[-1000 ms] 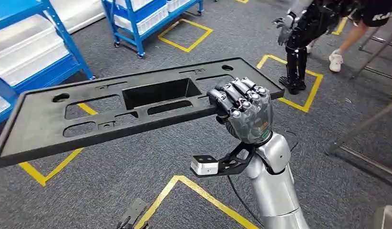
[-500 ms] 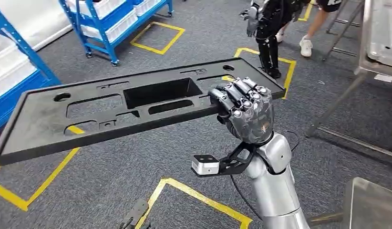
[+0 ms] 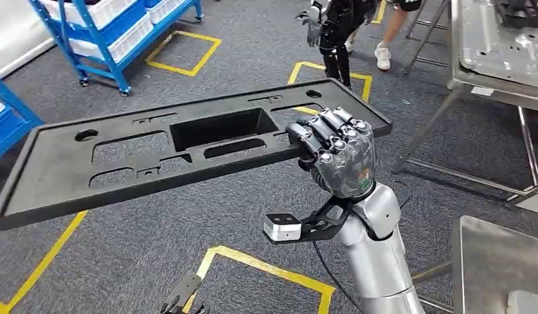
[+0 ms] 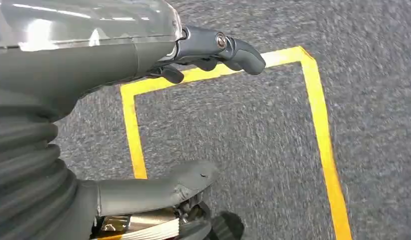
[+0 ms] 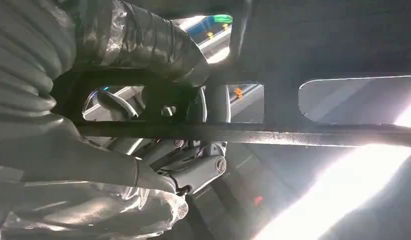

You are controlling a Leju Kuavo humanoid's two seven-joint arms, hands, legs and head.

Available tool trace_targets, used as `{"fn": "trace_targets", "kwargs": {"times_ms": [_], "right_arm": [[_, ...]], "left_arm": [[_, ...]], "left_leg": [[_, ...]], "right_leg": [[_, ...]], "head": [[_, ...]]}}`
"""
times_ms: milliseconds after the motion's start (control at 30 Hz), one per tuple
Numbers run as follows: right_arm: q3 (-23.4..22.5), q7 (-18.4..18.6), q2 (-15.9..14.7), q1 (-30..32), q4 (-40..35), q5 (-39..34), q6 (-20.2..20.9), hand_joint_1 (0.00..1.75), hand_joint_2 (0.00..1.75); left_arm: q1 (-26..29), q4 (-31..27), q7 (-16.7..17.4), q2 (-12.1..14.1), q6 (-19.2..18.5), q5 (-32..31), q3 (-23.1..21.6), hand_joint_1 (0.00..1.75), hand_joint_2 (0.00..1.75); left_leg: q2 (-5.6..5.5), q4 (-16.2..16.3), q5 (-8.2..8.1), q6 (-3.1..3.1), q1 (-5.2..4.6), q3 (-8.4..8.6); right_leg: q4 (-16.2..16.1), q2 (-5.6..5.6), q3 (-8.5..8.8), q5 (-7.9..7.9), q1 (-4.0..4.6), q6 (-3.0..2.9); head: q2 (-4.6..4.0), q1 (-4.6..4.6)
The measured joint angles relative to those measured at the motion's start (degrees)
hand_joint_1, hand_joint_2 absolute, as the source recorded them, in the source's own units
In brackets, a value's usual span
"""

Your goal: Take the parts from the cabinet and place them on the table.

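Black plastic panel [image 3: 188, 154], long, flat and rectangular with several cut-out windows and a deeper rectangular recess near its middle, is held in the air above the grey carpeted floor [image 3: 155, 242]. It lies roughly level and stretches from the lower left of the head view up toward the right. The right hand [image 3: 337, 154] grips it along the near long edge toward its right end, with the dark fingers [image 3: 325, 131] curled over the top face and the palm under the edge. In the right wrist view the same hand [image 5: 158, 165] sits against the underside of the panel [image 5: 318, 45], with light coming through the cut-outs.

The left hand [image 4: 143, 125] hangs low over the carpet and holds nothing; its thumb and fingers stand apart, above a yellow taped rectangle on the floor [image 4: 313, 100].

Yellow tape outlines [image 3: 266, 265] mark the floor below the panel. A blue metal rack holding white plastic bins [image 3: 116, 29] stands at the upper left. A metal-topped table on thin legs [image 3: 495, 46] stands at the upper right, and the corner of another metal table [image 3: 495, 255] shows at the lower right. Another dark humanoid robot [image 3: 332, 26] stands at the top, with a person's leg in a white shoe [image 3: 387, 39] just beside it.
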Motion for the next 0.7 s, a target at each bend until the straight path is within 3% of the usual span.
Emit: {"fn": "trace_targets", "kwargs": {"times_ms": [33, 67, 100, 167, 233, 300, 367, 400, 433, 467, 533, 567, 600, 700], "right_arm": [[0.0, 0.0, 0.0, -0.1, 0.0, 0.0, 0.0, 1.75, 1.75], [0.0, 0.0, 0.0, -0.2, 0.0, 0.0, 0.0, 1.75, 1.75], [0.0, 0.0, 0.0, -0.2, 0.0, 0.0, 0.0, 1.75, 1.75], [0.0, 0.0, 0.0, -0.2, 0.0, 0.0, 0.0, 1.75, 1.75], [0.0, 0.0, 0.0, -0.2, 0.0, -0.1, 0.0, 1.75, 1.75], [0.0, 0.0, 0.0, -0.3, 0.0, -0.2, 0.0, 1.75, 1.75], [0.0, 0.0, -0.1, -0.2, 0.1, -0.2, 0.0, 1.75, 1.75], [0.0, 0.0, -0.1, -0.2, 0.1, -0.2, 0.0, 1.75, 1.75], [0.0, 0.0, -0.1, -0.1, 0.2, -0.2, 0.0, 1.75, 1.75], [0.0, 0.0, -0.1, 0.0, 0.2, -0.2, 0.0, 1.75, 1.75], [0.0, 0.0, -0.1, 0.0, 0.2, -0.2, 0.0, 1.75, 1.75], [0.0, 0.0, -0.1, 0.0, 0.2, -0.2, 0.0, 1.75, 1.75], [0.0, 0.0, -0.1, -0.1, 0.2, -0.3, 0.0, 1.75, 1.75], [0.0, 0.0, -0.1, 0.0, 0.2, -0.3, 0.0, 1.75, 1.75]], "left_arm": [[0.0, 0.0, 0.0, 0.0, 0.0, 0.0, 0.0, 0.00, 1.75], [0.0, 0.0, 0.0, 0.0, 0.0, 0.0, 0.0, 0.00, 1.75], [-0.1, 0.0, 0.0, 0.0, 0.0, 0.0, 0.0, 0.00, 1.75], [0.0, 0.0, -0.1, 0.0, 0.0, 0.0, 0.0, 0.00, 1.75], [-0.1, 0.0, -0.2, 0.0, 0.0, 0.0, -0.1, 0.00, 1.75], [-0.1, 0.0, -0.3, 0.0, 0.0, 0.0, -0.1, 0.00, 1.75], [0.2, 0.0, -0.3, 0.0, -0.1, 0.0, -0.1, 0.00, 1.75], [0.3, 0.0, -0.3, 0.0, -0.1, 0.0, -0.1, 0.00, 1.75], [0.4, 0.0, -0.3, 0.0, -0.1, 0.0, -0.1, 0.00, 1.75], [0.5, 0.0, -0.3, 0.0, -0.1, 0.0, -0.1, 0.00, 1.75], [0.4, 0.0, -0.3, 0.1, 0.0, 0.0, -0.1, 0.00, 1.75], [0.4, 0.0, -0.3, 0.2, 0.0, 0.0, -0.1, 0.00, 1.75], [0.3, 0.0, -0.3, 0.2, 0.0, 0.0, -0.1, 0.00, 1.75], [0.4, 0.0, -0.3, 0.2, 0.0, 0.0, -0.1, 0.00, 1.75]], "left_leg": [[0.38, 0.3, -0.23, -0.23, -0.01, 0.04], [0.72, 0.4, -0.47, -0.53, -0.13, -0.01], [1.03, 0.9, -0.74, -0.94, -0.64, -0.18], [2.00, 0.6, -0.72, -1.24, -0.68, -0.03], [2.89, 0.7, -1.24, -1.98, -0.57, 0.10], [-0.90, 4.7, -4.24, -2.45, -0.15, -1.34], [-2.07, 13.6, -8.43, -2.73, -0.10, -5.49], [-2.17, 17.0, -9.25, -2.81, -0.09, -7.13], [-2.19, 17.7, -8.66, -2.81, -0.08, -7.60], [-2.22, 15.8, -6.82, -2.70, -0.06, -6.89], [-2.71, 7.0, -1.61, -2.34, 0.00, -2.91], [-4.13, 2.8, -0.23, -2.07, 0.08, -1.18], [-6.09, 1.7, -0.91, -1.89, 0.16, -0.53], [-5.23, 1.4, -0.83, -1.48, -0.26, -0.60]], "right_leg": [[-5.1, -0.97, 2.74, 2.28, 0.06, -0.20], [-8.5, -3.38, 4.26, 2.03, 0.42, -0.57], [-9.3, -3.50, 4.52, 2.01, 1.02, -0.97], [-9.1, -2.43, 4.22, 2.05, 1.00, -1.38], [-9.6, -1.28, 4.50, 2.46, 0.69, -2.26], [-9.8, -0.51, 4.55, 2.60, 0.41, -2.76], [-9.7, 0.61, 4.50, 2.63, 0.43, -3.04], [-9.7, 1.23, 4.48, 2.63, 0.46, -3.05], [-9.6, 1.81, 4.49, 2.63, 0.45, -3.04], [-9.5, 2.46, 4.50, 2.62, 0.44, -3.03], [-9.3, 3.71, 4.52, 2.57, 0.41, -2.95], [-9.1, 4.18, 4.47, 2.51, 0.37, -2.85], [-8.8, 4.63, 4.05, 2.53, 0.67, -2.41], [-9.3, 5.91, 3.53, 3.17, 0.02, -1.22]], "head": [[0.00, -0.02], [0.00, -0.02], [0.00, -0.04], [0.00, -0.07], [0.00, -0.07], [0.00, -0.11], [0.00, -0.09], [0.00, -0.07], [0.00, -0.09], [0.00, -0.09], [0.00, -0.09], [0.00, -0.07], [0.00, -0.07], [0.00, -0.11]]}}
